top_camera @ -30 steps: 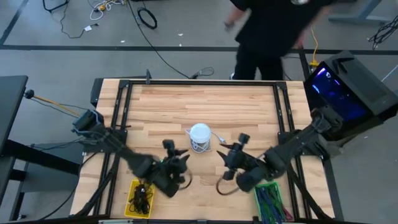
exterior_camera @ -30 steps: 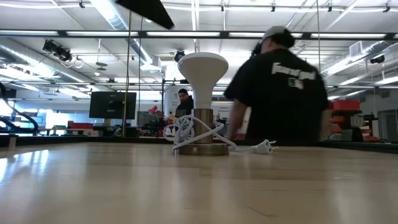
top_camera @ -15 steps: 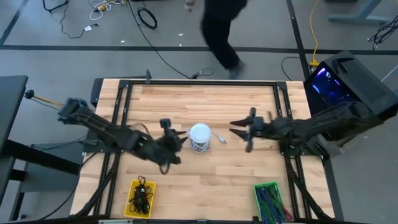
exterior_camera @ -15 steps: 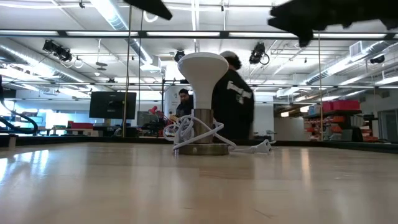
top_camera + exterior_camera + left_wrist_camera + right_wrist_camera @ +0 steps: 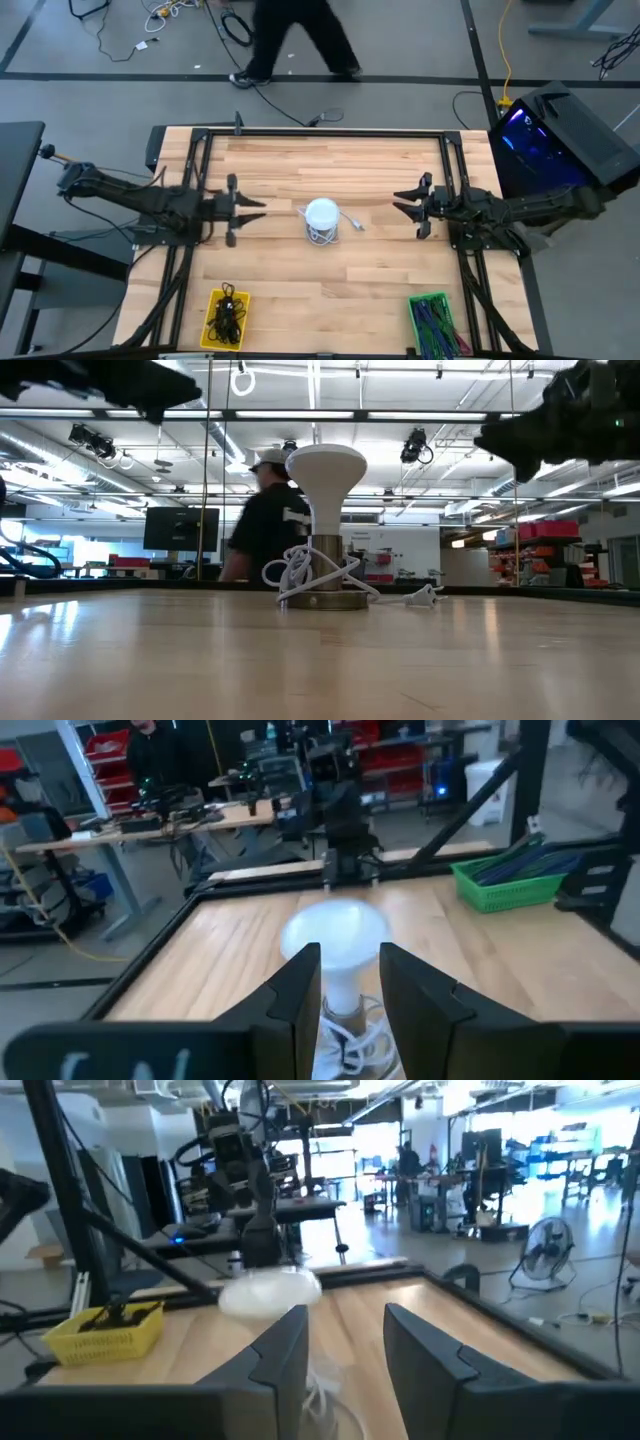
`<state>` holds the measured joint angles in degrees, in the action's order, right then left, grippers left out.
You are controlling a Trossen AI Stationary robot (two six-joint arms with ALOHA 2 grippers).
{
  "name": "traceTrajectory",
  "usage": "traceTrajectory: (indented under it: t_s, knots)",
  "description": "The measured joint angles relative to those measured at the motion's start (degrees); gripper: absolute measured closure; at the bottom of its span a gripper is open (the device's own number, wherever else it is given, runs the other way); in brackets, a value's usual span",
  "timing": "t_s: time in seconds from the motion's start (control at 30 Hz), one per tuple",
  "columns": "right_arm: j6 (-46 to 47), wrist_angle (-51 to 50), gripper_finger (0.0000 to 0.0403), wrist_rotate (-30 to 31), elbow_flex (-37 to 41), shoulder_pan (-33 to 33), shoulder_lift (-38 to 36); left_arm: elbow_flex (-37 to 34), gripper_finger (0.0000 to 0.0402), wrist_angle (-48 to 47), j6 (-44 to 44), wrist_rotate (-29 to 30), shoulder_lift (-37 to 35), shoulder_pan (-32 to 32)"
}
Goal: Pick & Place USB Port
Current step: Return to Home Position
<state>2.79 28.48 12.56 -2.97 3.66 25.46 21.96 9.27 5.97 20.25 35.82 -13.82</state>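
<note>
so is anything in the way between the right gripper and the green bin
Nothing visible does. The right gripper, jaws open, hovers over the right side of the table, and only bare wood lies between it and the green bin. The lamp stands at the centre, off that path.

a robotics lab or workshop (big and open-plan): bare ceiling with ducts [image 5: 40,438] and strip lights [image 5: 290,415], grey floor strewn with cables [image 5: 165,12], workbenches [image 5: 170,820] loaded with gear, shelves of red bins [image 5: 548,530], a monitor [image 5: 181,528], a floor fan [image 5: 545,1270], and a wooden table [image 5: 330,280] in a black frame, a person [image 5: 290,35] walking past behind it.
</note>
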Motion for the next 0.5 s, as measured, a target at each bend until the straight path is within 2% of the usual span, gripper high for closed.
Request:
traceTrajectory:
  t_s: [0.17, 0.33, 0.5]
  knots:
    - [3.1, -3.2, 0.0269, -6.5, 2.1, -6.5, -2.9, -7.1, 0.0291, -0.1, -2.1, -1.8, -9.9, 2.0]
    - [2.6, -2.9, 0.0269, -17.4, 2.1, -13.8, -2.9, -12.8, 0.0291, -0.3, -2.2, -3.2, -17.9, 3.5]
    - [4.0, -8.1, 0.0269, -20.1, 2.0, -20.6, -2.9, -15.2, 0.0291, -4.1, -2.3, -5.2, -24.3, 4.7]
